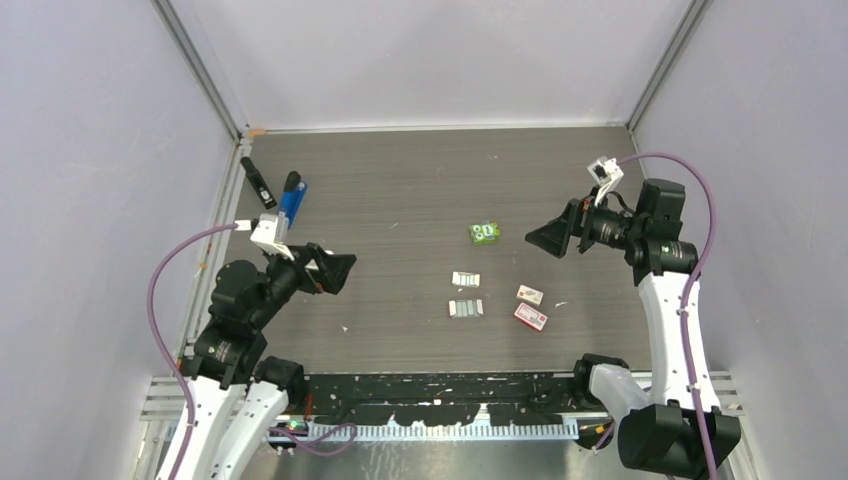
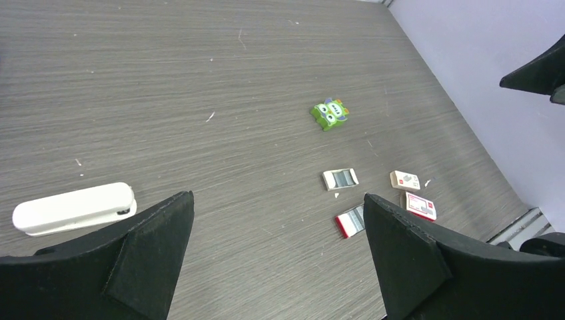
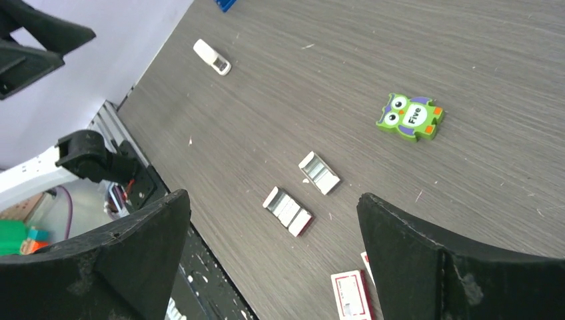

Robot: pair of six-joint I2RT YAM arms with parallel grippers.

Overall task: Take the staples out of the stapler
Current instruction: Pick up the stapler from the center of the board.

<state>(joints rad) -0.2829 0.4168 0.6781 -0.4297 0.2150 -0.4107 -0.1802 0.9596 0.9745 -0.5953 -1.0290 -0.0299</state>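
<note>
Left end effector (image 1: 343, 272) and right end effector (image 1: 540, 240) both hang spread, holding nothing. My blue stapler (image 1: 292, 200) lies upper left on the counter (image 1: 420, 170), not yet reached (nearer my left); I judge that reaching it and opening it comes next.

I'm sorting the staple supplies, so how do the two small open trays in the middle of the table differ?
The farther tray is plain white and grey, while the nearer tray, closer to the arms, shows a red end. From above, the nearer tray looks slightly wider than the farther tray. Both lie flat, open-topped, with grey contents.
</note>
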